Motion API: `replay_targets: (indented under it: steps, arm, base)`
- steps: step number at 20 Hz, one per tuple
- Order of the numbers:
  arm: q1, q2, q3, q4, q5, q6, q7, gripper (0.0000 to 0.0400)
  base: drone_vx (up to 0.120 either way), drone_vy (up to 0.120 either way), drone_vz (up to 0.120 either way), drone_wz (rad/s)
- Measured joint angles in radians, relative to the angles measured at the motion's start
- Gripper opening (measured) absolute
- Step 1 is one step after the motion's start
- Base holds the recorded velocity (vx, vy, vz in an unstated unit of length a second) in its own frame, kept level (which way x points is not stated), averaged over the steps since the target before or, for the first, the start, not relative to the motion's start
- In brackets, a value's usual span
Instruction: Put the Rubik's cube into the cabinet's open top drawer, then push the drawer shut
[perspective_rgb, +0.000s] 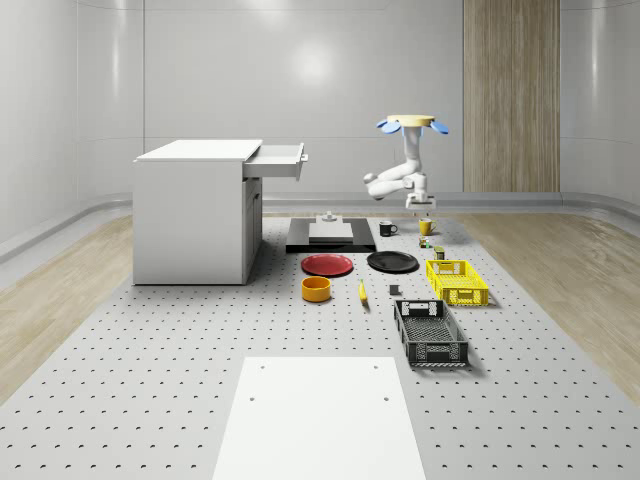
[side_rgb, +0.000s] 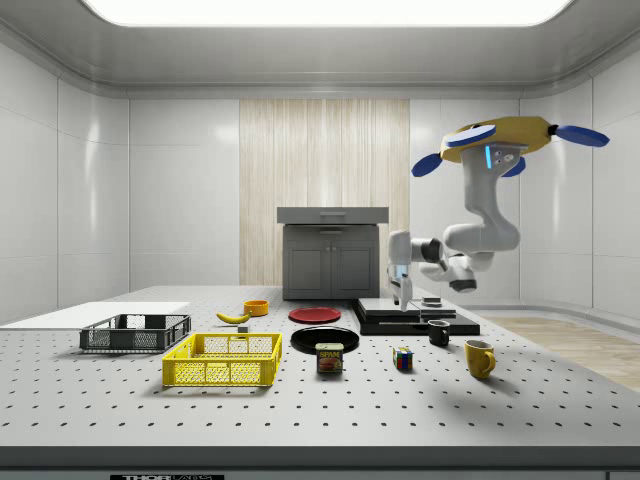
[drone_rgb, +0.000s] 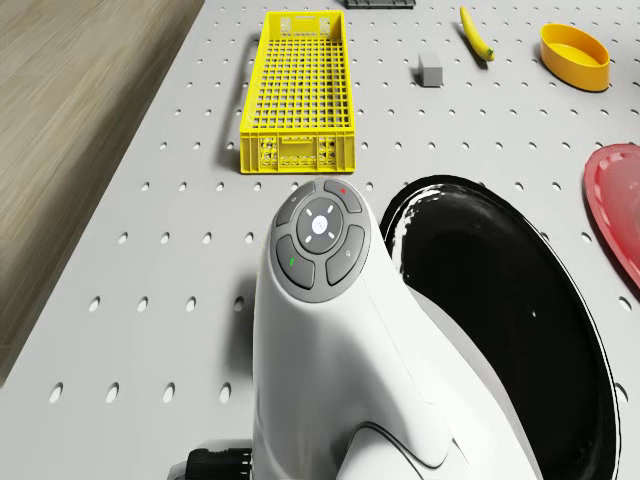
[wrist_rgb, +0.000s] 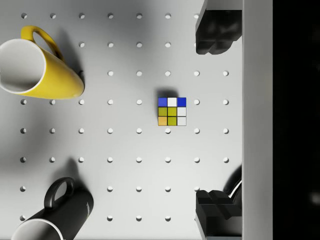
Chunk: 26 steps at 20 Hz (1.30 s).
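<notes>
Held wide apart, the gripper (wrist_rgb: 216, 122) points straight down at the table (perspective_rgb: 150, 380), its two black fingertips (wrist_rgb: 218, 32) standing well apart in the wrist view and grasping nothing. Largest first: the drone (side_rgb: 500, 140) hovers high over the far right part of the table in the whole-scene view, its white arm (side_rgb: 480, 225) bent down and across toward the black slab (perspective_rgb: 330, 238). Far off to that view's left stands the cabinet (perspective_rgb: 195, 215), with its top drawer (perspective_rgb: 278, 160) pulled open. Off to one side of the gripper sit the yellow mug (wrist_rgb: 37, 70) and the black mug (wrist_rgb: 55, 215). Nearer the gripper, standing apart from both on bare table, rests the Rubik's cube (wrist_rgb: 172, 111). It lies nearly below the gripper, but off the line joining the fingertips, toward the mugs. As I judge it, the coming descent turns on closing that small sideways offset; the cube being square, no long axis matters.
</notes>
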<state>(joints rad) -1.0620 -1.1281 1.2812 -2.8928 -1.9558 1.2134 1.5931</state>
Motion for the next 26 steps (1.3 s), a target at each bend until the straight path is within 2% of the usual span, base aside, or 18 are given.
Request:
replay_targets:
  steps: [5,8,22,26]
  arm:
    - [-0.010,-0.026,0.009,0.002,0.013,0.022,0.010,0.0400]
    - [-0.016,-0.041,0.014,0.003,0.021,0.036,0.015,0.0400]
    - [-0.037,-0.106,0.033,0.007,0.055,0.096,0.034,0.0400]
    - [-0.038,-0.128,0.016,0.011,0.043,0.123,0.035,0.0400]
  base:
    - [0.000,0.000,-0.120,0.000]
    - [0.000,0.080,-0.120,0.000]
    - [0.000,0.000,-0.120,0.000]
    - [0.000,0.000,0.000,0.000]
